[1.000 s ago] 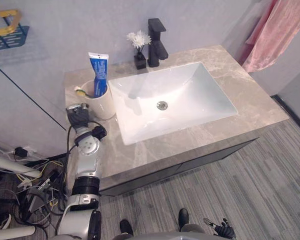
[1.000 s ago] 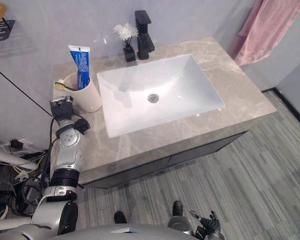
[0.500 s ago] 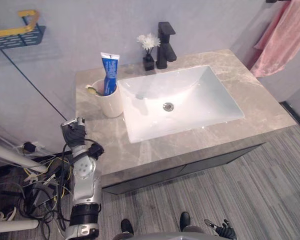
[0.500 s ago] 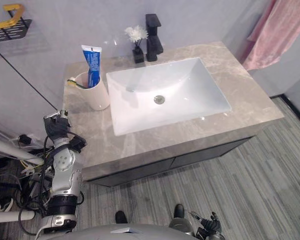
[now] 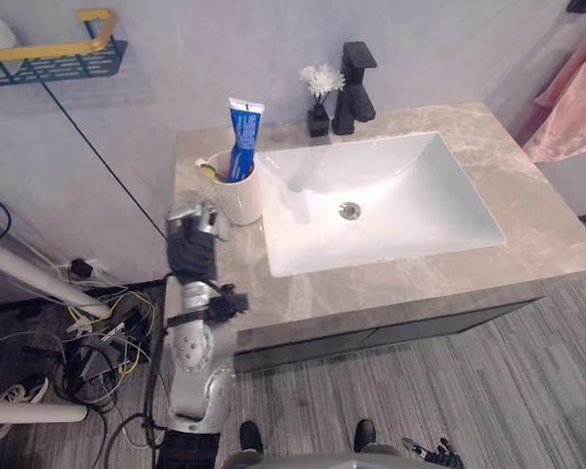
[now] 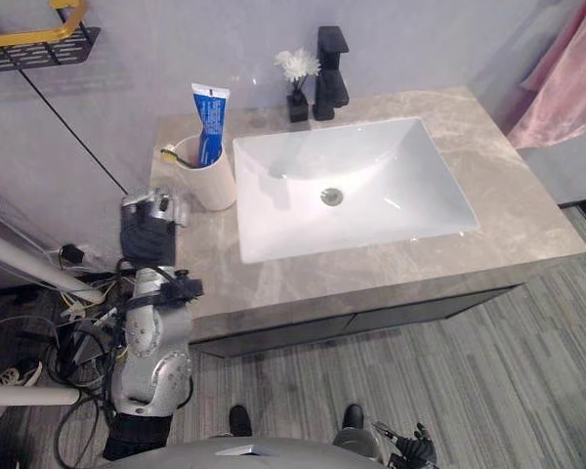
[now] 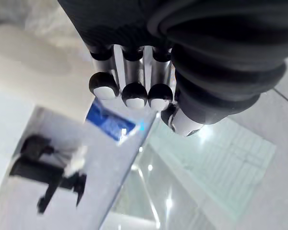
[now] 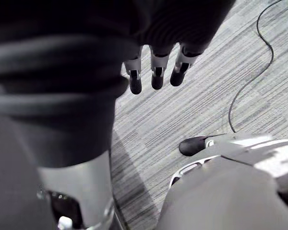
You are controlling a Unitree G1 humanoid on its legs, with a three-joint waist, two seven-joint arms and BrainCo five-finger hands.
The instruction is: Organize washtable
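Left hand [image 6: 148, 230] near cup [image 6: 215, 184], toothpaste [image 6: 210, 122] upright, seemingly cap-down.

On the counter: one cup [image 5: 239, 198], one toothpaste tube [image 5: 242, 137], one toothbrush [image 5: 209, 170], one sink [image 5: 420, 195], one black faucet [image 5: 355, 74], one small vase [image 5: 319, 119] (its white flowers too bunched to count). Beyond it: one pink towel [image 5: 571, 107], one wall rack [image 5: 54, 61].

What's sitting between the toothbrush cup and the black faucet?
A small black vase of white flowers, close beside the faucet; both eye views show it.
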